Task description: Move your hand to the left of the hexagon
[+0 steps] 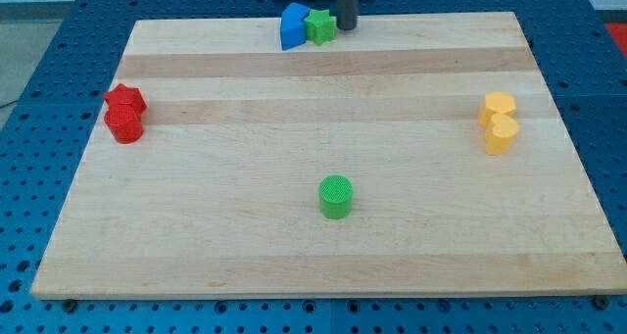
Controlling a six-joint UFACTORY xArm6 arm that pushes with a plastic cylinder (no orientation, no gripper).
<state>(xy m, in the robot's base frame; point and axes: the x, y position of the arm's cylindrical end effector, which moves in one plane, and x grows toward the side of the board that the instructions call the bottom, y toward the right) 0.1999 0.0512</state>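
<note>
The yellow hexagon [498, 107] sits near the view's right edge of the wooden board [294, 246], touching a second yellow block [503, 136] just below it. My tip [346, 27] is at the view's top edge of the board, far to the upper left of the hexagon. It stands just right of a green star [319, 26], close to it or touching. A blue block [292, 27] lies against the star's left side.
A green cylinder [335, 197] stands at the lower middle. Two red blocks touch at the view's left: a star-like one [125, 99] and a round one [124, 124]. Blue perforated table surrounds the board.
</note>
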